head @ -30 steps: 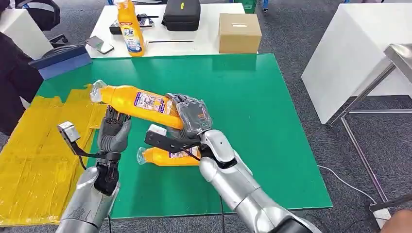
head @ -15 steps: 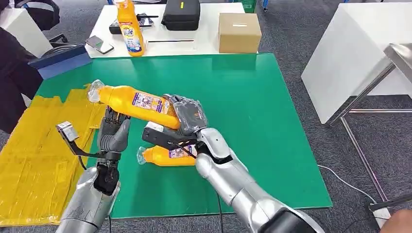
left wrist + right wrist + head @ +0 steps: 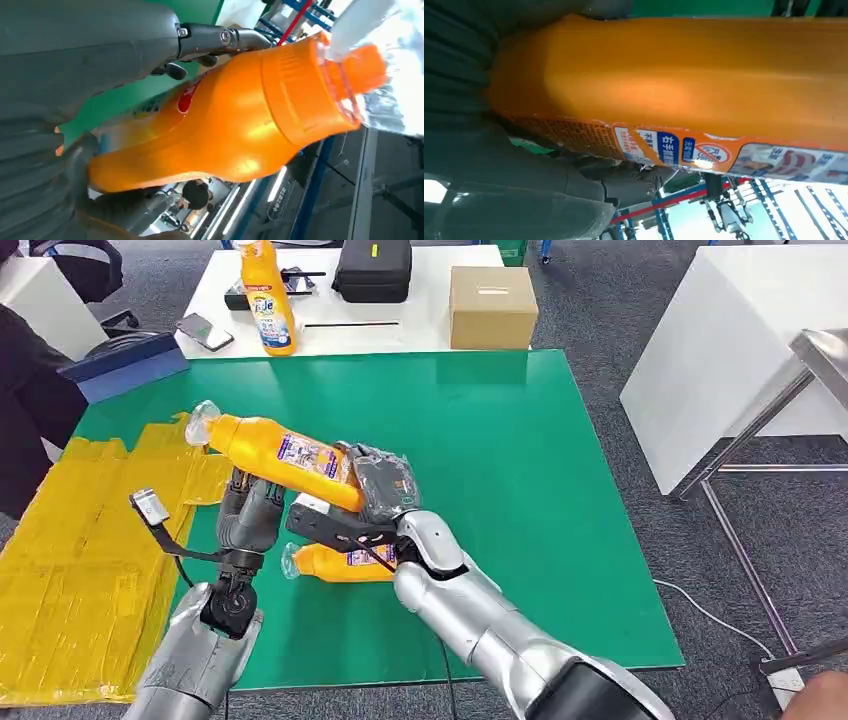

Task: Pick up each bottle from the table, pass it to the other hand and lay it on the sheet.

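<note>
My right hand (image 3: 385, 480) grips the base end of an orange bottle (image 3: 280, 452) and holds it tilted above the green table (image 3: 540, 460), cap toward the yellow sheet (image 3: 80, 540). My left hand (image 3: 250, 512) is just under the bottle's middle, fingers pointing up behind it. In the left wrist view the bottle (image 3: 225, 125) lies between the thumb and the straight fingers (image 3: 215, 36), with green showing in the gap. The right wrist view shows the bottle's label side (image 3: 674, 75) close up. A second orange bottle (image 3: 340, 562) lies on the green table below my right wrist.
A third orange bottle (image 3: 266, 295) stands on the white table behind, beside a phone (image 3: 205, 332), a black case (image 3: 373, 268) and a cardboard box (image 3: 492, 305). A person in dark clothes (image 3: 20, 390) is at the left edge. Another white table (image 3: 720, 350) stands right.
My left hand has moved right and up, in under the held bottle. The right hand has drawn the bottle slightly toward me.
</note>
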Robot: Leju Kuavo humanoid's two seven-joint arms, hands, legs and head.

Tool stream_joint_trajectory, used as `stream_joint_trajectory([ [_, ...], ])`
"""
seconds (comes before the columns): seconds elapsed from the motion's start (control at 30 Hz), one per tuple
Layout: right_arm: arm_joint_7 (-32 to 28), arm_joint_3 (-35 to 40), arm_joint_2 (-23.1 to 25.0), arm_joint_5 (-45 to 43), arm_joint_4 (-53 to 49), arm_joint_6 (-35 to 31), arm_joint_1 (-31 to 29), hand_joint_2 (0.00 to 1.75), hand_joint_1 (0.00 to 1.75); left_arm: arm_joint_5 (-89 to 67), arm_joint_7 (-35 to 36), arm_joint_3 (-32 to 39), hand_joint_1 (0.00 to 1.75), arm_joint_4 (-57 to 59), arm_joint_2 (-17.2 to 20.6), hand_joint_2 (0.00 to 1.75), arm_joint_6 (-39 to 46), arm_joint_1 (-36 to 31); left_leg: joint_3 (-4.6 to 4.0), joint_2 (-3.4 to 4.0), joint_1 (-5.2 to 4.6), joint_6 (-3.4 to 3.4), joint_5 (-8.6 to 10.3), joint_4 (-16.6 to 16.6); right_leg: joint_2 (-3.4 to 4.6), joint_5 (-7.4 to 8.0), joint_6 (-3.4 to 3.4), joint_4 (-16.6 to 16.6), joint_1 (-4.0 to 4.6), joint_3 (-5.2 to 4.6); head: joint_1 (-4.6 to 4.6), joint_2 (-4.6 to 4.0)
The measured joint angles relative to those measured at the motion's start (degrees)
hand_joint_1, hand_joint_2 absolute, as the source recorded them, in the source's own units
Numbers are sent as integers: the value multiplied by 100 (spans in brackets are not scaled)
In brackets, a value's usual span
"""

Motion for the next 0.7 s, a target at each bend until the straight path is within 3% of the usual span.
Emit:
stream_joint_trajectory([
  [0.37,710,1558,44,-610,-18,-39,-123,175,169,103,133,26,0,160,-105,175,188,-34,1,1,-1,0,0,0,0,0,0,-1,-1,-19,0,0],
  [0.67,887,2224,26,-1073,-28,29,-335,175,166,-109,-37,129,0,181,-96,175,327,52,-1,1,0,-1,0,0,0,0,0,0,0,-20,-2,0],
  [0.7,887,2257,22,-1112,-28,29,-344,175,173,-123,-53,142,0,173,-94,175,354,63,-1,1,0,-1,0,0,0,0,0,0,0,-19,0,0],
])
